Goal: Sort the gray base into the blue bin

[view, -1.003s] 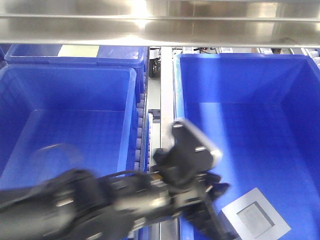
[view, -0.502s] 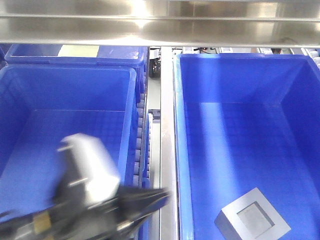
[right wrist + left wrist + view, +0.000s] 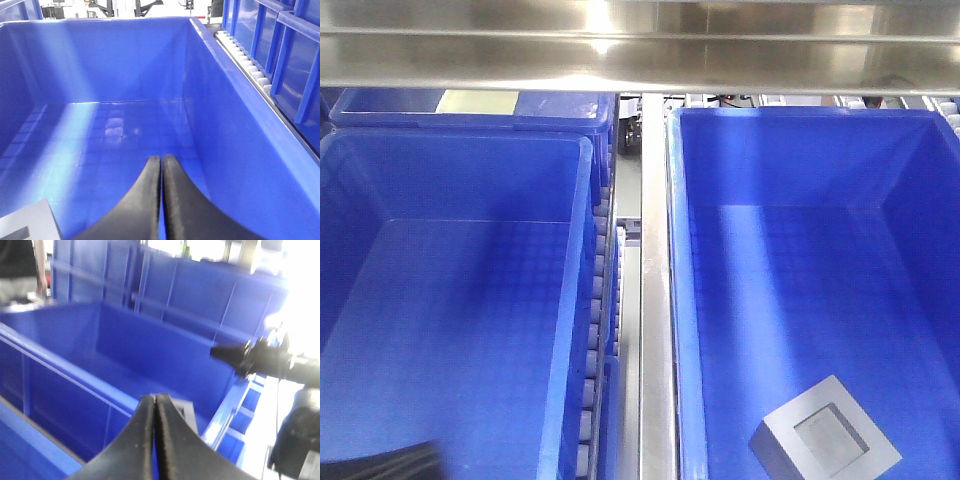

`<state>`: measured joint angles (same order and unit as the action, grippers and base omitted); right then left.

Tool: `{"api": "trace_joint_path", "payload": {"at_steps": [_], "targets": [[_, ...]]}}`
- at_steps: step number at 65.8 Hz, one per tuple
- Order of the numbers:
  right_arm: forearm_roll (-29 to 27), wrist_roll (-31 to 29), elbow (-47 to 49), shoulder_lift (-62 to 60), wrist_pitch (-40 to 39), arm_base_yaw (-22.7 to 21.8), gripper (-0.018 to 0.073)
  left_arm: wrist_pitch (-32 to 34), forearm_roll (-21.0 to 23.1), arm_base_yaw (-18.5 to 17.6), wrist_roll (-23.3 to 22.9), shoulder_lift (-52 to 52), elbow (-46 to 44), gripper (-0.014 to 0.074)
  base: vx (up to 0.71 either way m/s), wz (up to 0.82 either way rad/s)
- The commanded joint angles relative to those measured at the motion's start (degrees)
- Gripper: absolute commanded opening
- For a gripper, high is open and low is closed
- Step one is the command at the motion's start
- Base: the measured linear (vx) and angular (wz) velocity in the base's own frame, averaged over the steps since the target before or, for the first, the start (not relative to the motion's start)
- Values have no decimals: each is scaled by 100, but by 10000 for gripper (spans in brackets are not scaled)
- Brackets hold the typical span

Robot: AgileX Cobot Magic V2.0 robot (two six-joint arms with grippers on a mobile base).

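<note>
From the front camera I see the gray base [image 3: 825, 443] lying on the floor of the blue bin [image 3: 672, 260], the right-hand crate, in its near corner toward the bottom of the view. Its recessed face points up, and nothing is touching it. A second blue crate [image 3: 582, 240] sits to the left, separated from the bin by a metal rail [image 3: 653, 300] with a strip of rollers [image 3: 595, 330] beside it. A third crate [image 3: 470, 103] stands behind the left one, under a steel shelf [image 3: 640, 45] running across the top.

On the left wrist camera, the left gripper [image 3: 155, 405] has its fingers pressed together with nothing between them; it hangs above the rim of a blue crate [image 3: 75, 385], and a small gray shape shows just past the fingertips, too unclear for me to identify.

On the right wrist camera, the right gripper [image 3: 161, 167] is likewise closed and empty, over the bin's floor [image 3: 115, 130]. A corner of the base [image 3: 27, 222] shows at the lower left, apart from the fingers.
</note>
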<state>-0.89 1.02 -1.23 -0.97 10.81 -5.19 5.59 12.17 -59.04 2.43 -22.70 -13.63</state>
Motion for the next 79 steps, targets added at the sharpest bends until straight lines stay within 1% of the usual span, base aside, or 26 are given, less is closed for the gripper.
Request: {"api": "trace_joint_path", "payload": {"at_steps": [1,8,18,68,74,79], "targets": [[23,-32,-48,-10,-235,2,-5,346,44,-10,-34,522,34,-8,0,0],[23,-32,-48,-10,-235,2,-5,279,44,-10,-34,1023,186,-8,0,0],[23,-32,-48,-10,-235,2,-5,85,44,-10,-34,1402,220,-8,0,0],[23,-32,-48,-10,-235,2,-5,162,44,-10,-34,1407,233,-6,0,0],[23,-32,-48,-10,-235,2,-5,173,-73,22,-23,1407,286,-6,0,0],[23,-32,-48,-10,-235,2,-5,147,-311,186,-23,1407,297,-6,0,0]]}}
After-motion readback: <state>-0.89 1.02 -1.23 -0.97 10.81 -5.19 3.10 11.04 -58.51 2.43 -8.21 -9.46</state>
